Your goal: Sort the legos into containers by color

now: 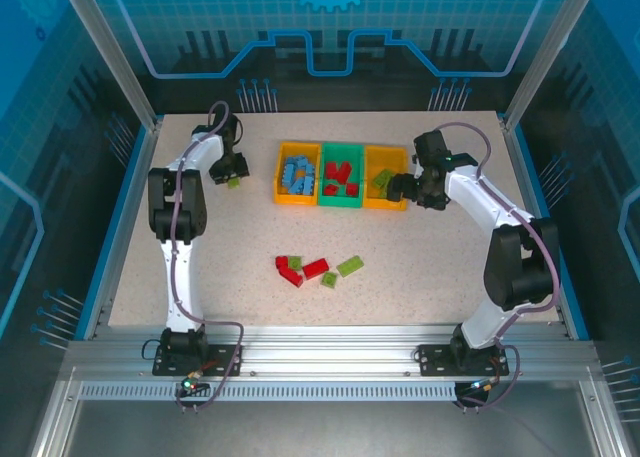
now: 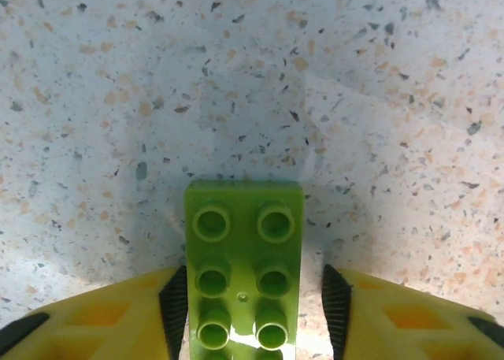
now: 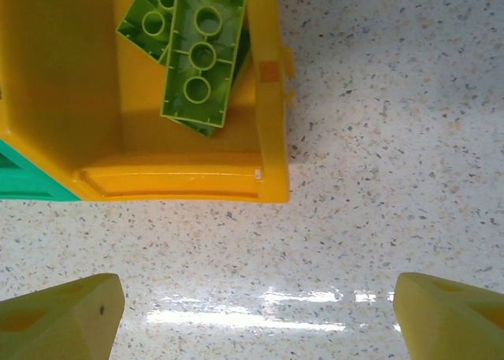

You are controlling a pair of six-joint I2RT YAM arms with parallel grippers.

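A light green lego [image 2: 244,265] lies studs-up on the table between the fingers of my left gripper [image 2: 256,309]. The left pad [image 2: 175,309] touches its side; the right pad [image 2: 336,309] stands a small gap away. From above, this gripper [image 1: 232,180] is left of the containers. The left orange bin [image 1: 281,173] holds blue legos, the green bin [image 1: 340,204] red ones, the right orange bin [image 1: 384,205] light green ones [image 3: 201,57]. My right gripper [image 1: 400,189] hangs open and empty over bare table just in front of that bin [image 3: 181,183].
Loose legos lie mid-table: red ones [image 1: 292,268], [image 1: 315,268] and light green ones [image 1: 350,266], [image 1: 329,279]. A corner of the green bin [image 3: 24,179] sits at the left of the right wrist view. Blue rails edge the table on both sides.
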